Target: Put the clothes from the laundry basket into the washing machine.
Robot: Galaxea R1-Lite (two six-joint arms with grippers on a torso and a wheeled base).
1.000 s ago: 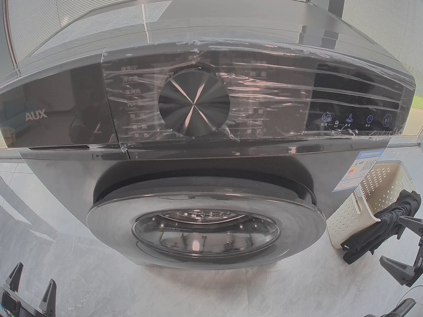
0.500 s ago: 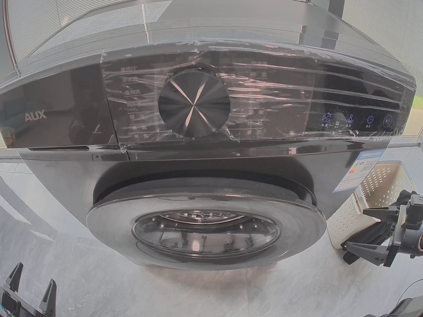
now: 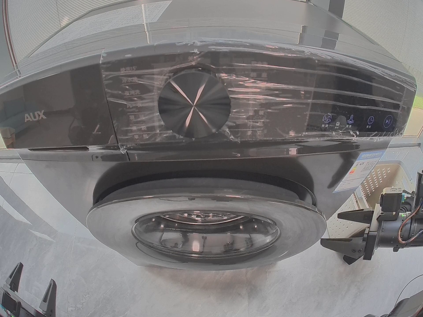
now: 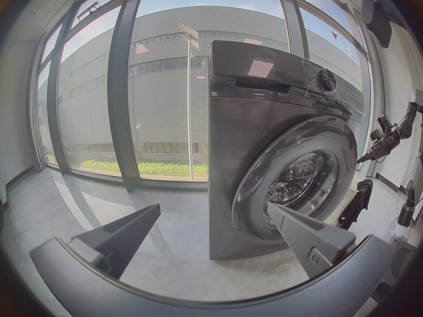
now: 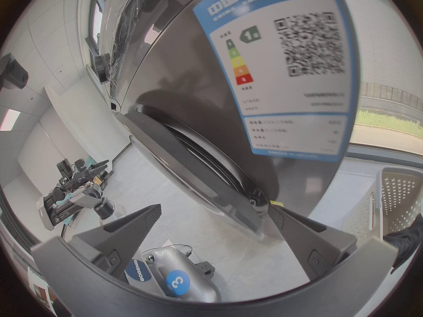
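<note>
– Right of the washing machine (image 3: 211, 164) door (image 3: 205, 232): logged right claw (image 3: 329, 230) brought in close to the rim, from farther right a second ago; prongs apart, empty.
– Meaning for the task?
– Probably door-opening first; door shut. Clothes not yet moved: one dark garment (image 4: 359, 201) draped over the laundry basket (image 5: 392, 199) rim, right of the door.
– Counts?
– One machine, one basket, one garment seen, two claws; left claw (image 3: 36, 273) low left of the door, prongs apart.
</note>
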